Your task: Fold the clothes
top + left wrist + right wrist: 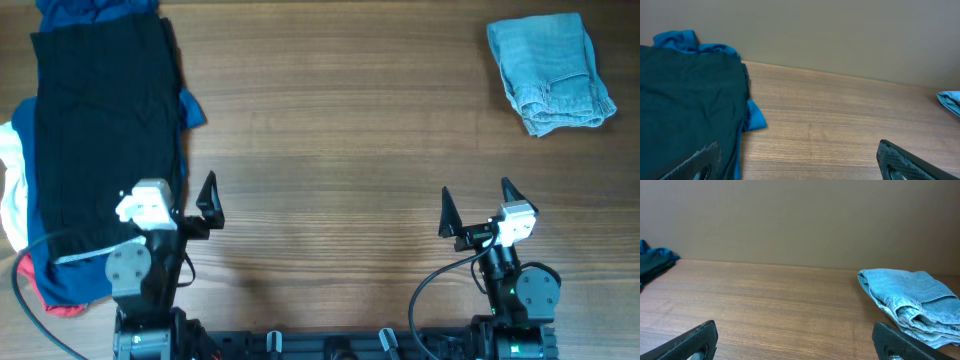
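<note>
The clothes [550, 72], light blue denim shorts, lie folded into a compact bundle at the table's far right; they also show in the right wrist view [912, 300], and a corner shows in the left wrist view [951, 101]. My right gripper [477, 195] hovers near the front edge, well short of the shorts, open with only bare wood between its fingers [795, 337]. At the front left, my left gripper [178, 195] is open too and holds nothing [797, 160]. Its left finger [702, 159] hangs over the edge of a black garment.
A large black garment [105, 130] lies spread along the left side on top of blue [192, 110], white [12, 190] and red [60, 308] clothes. It fills the left of the left wrist view [685, 105]. The wooden table [330, 120] stretches between the pile and the shorts.
</note>
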`<state>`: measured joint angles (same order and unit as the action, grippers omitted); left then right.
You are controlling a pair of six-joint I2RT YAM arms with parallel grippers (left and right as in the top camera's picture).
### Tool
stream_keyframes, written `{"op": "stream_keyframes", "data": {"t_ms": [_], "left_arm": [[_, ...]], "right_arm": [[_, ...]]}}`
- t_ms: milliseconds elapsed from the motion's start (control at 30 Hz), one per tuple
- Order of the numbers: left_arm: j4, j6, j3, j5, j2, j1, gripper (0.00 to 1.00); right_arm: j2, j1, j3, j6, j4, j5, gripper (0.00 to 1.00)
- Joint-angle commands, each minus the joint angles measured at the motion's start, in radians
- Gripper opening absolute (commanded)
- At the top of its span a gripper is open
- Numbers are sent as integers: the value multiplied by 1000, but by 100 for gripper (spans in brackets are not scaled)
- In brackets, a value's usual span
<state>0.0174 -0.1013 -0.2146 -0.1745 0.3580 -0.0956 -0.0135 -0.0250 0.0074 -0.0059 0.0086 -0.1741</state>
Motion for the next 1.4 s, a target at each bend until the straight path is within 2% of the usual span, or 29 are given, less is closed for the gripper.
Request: {"op": "stream_keyframes", "data": {"t_ms": [0,133,367,700,833,1033,1367], "left_arm": [[-7,19,70,-11,-110,-31,100],[-16,19,110,-11,-198,-50,100],[-162,15,206,7,-285,-55,100],[-161,11,209,34,-355,-55,100],[-134,-18,209,37,-355,-54,100],[50,-18,209,40,-355,-55,100],[48,-18,209,45,-355,-54,100]], "right_arm": [[10,4,-2,-11,3,18,99],[10,4,-2,-11,3,18,100],[10,4,-2,-11,3,18,100],[10,4,-2,-11,3,18,100],[10,4,-2,-11,3,18,100],[10,4,-2,-11,3,18,100],[10,4,-2,-11,3,18,99]]}}
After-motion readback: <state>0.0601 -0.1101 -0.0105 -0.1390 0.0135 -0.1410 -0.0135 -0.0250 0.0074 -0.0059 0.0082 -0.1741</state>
